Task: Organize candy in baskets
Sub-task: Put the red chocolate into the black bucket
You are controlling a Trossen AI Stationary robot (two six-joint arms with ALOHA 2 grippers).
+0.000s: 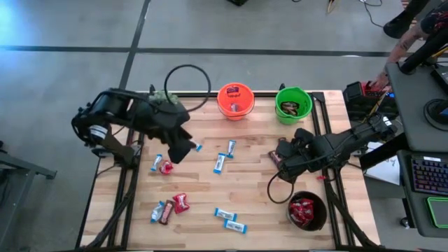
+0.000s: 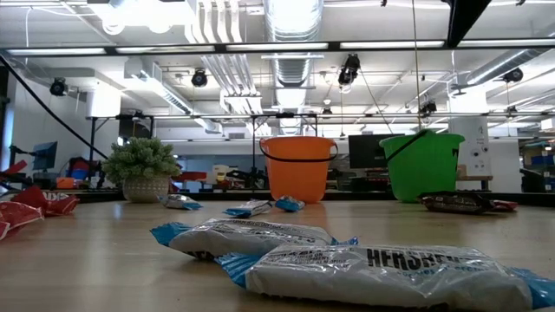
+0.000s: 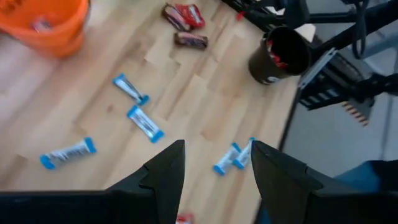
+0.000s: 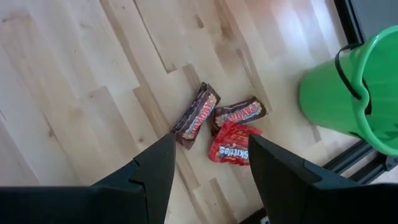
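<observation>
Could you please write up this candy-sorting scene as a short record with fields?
table: wooden top
orange basket: far edge, some candy inside
green basket: far edge beside the orange one, dark bars inside
black basket: near right corner, red packets inside
loose candy: blue-and-white bars, red packets and brown bars scattered on the table
left gripper: open, empty, above the table's left side
right gripper: open, empty, above two brown bars and a red packet near the green basket

Loose candy mid-table, clutter at the edges.
Buckets [image 1: 235,101] block the far edge; candy [image 1: 221,162] dots the centre; bare planks near-centre, seemingly.
</observation>
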